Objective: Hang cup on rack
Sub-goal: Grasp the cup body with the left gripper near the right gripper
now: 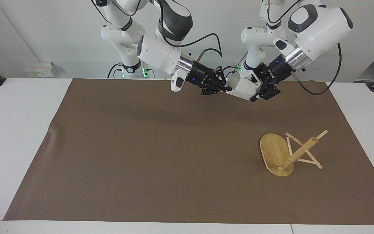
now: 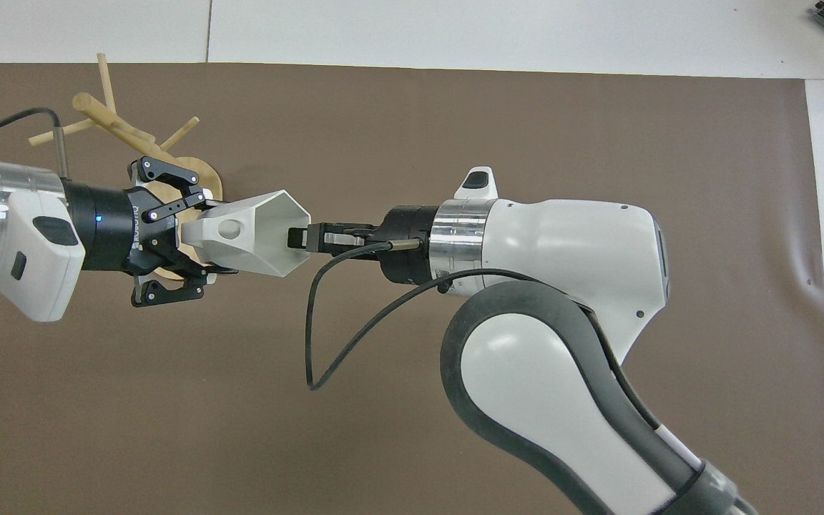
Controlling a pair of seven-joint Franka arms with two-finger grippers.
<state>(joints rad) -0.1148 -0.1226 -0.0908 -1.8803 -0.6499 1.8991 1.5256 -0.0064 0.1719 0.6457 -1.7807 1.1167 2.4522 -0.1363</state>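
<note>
The cup (image 1: pixel 243 87) is held in the air over the brown mat (image 1: pixel 161 156), near the mat's edge closest to the robots and toward the left arm's end of the table. It is gripped by the right gripper (image 1: pixel 226 88), whose fingers are pinched shut on the rim of the cup's open mouth, at about 3 o'clock on the cup in the overhead view (image 2: pixel 296 238). The cup (image 2: pixel 251 232) is tipped on its side, with its block handle and round hole turned toward the left gripper (image 2: pixel 208 239). The left gripper (image 1: pixel 261 91) is set at the cup's handle end, at about 9 o'clock in the overhead view; its fingers are spread apart on either side of that end, and whether they touch the cup cannot be told. The rack (image 1: pixel 286 152) is seen standing upright on the mat, its oval base flat and its post and pegs rising above it, at roughly 5 o'clock from the cup in the facing view and well apart from it (image 2: pixel 108 121).
</note>
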